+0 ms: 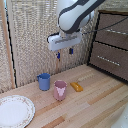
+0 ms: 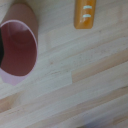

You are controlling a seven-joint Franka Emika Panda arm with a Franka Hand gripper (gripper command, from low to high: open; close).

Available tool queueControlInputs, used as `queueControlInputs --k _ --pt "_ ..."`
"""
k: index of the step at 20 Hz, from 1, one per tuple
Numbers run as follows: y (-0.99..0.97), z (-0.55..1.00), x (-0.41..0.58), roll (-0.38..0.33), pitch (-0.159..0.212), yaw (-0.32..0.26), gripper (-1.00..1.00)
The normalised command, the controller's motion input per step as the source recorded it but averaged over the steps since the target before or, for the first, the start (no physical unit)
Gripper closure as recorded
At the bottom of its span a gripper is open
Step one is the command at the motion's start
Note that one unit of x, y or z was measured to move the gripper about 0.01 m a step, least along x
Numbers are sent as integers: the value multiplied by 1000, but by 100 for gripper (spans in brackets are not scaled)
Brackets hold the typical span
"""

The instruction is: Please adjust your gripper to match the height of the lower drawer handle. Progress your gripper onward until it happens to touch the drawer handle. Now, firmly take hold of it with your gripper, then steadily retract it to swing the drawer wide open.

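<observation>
In the exterior view my gripper (image 1: 64, 53) hangs from the white wrist above the wooden table, fingers pointing down and open, with nothing between them. It is well to the exterior view's left of the dark brown cabinet. The lower drawer (image 1: 116, 53) sits flush in the cabinet, and the lower drawer handle (image 1: 107, 59), a thin silver bar, runs across its front. The gripper is roughly level with that handle but far from it. The wrist view looks down at the table and shows neither the fingers nor the drawer.
A pink cup (image 1: 60, 90) (image 2: 17, 50), a blue cup (image 1: 44, 81) and an orange object (image 1: 76, 86) (image 2: 86, 14) stand on the table below the gripper. A patterned plate (image 1: 15, 110) lies at the front on the exterior view's left. An upper drawer (image 1: 114, 25) sits above the lower one.
</observation>
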Motion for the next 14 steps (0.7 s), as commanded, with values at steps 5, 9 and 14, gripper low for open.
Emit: queueControlInputs --k 5,9,14 --pt "-159 -12 -159 -375 -22 75 -100" --pt "-198 -94 -94 -375 -6 121 -100" --pt "-185 -181 -20 -375 0 137 -100"
